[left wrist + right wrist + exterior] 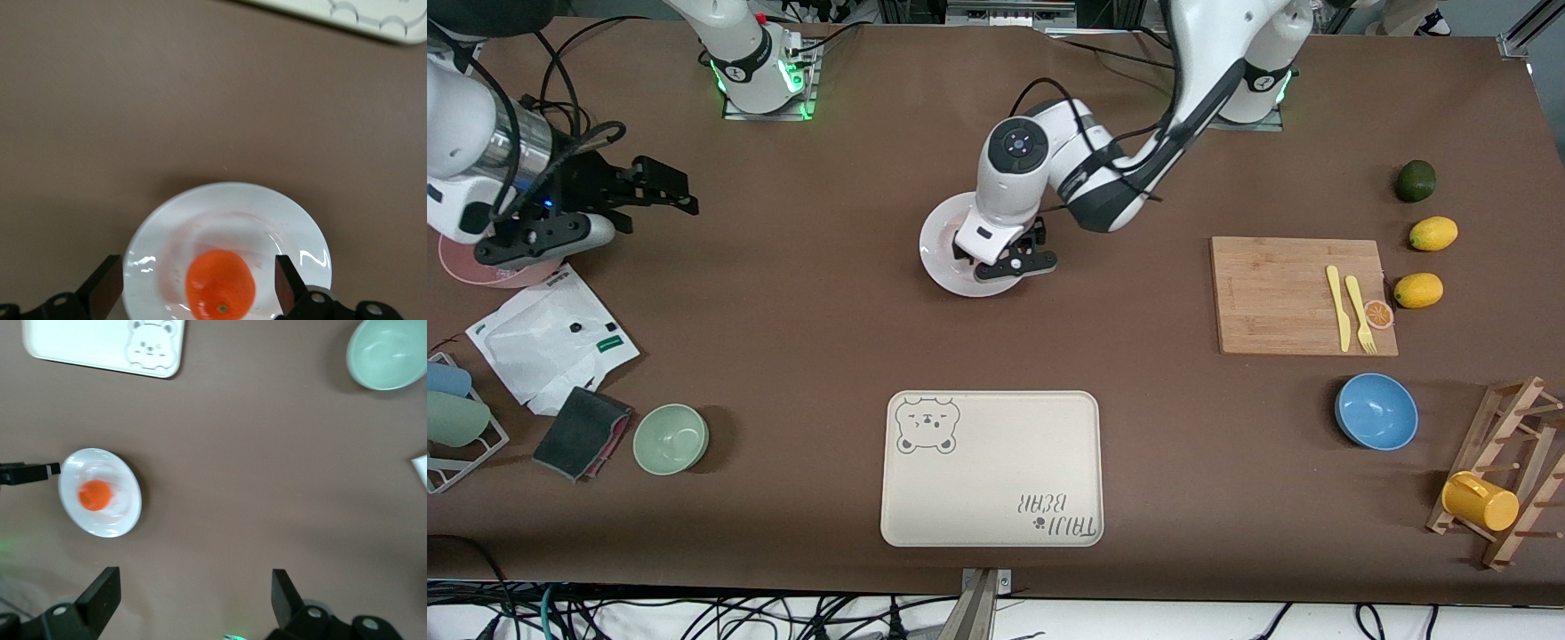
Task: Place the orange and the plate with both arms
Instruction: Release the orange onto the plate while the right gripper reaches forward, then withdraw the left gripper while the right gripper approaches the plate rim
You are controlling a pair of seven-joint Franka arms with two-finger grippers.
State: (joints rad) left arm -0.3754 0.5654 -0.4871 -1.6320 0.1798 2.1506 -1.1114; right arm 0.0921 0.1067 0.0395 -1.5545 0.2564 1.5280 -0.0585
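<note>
The white plate (941,244) lies mid-table, farther from the front camera than the bear tray. The orange (220,290) rests on the plate (227,203); in the front view the left arm's hand hides it. My left gripper (1009,265) hovers over the plate, open, with its fingers (107,283) wide on either side of the orange and apart from it. My right gripper (671,188) is open and empty, up in the air at the right arm's end of the table. The right wrist view shows the plate (123,513) and orange (94,495) from a distance.
A cream bear-print tray (991,468) lies near the front edge. A green bowl (671,438), a white bag (551,338) and a pink disc (463,267) are at the right arm's end. A cutting board (1280,293), blue bowl (1376,411), lemons (1432,233) and a wooden rack (1507,471) are at the left arm's end.
</note>
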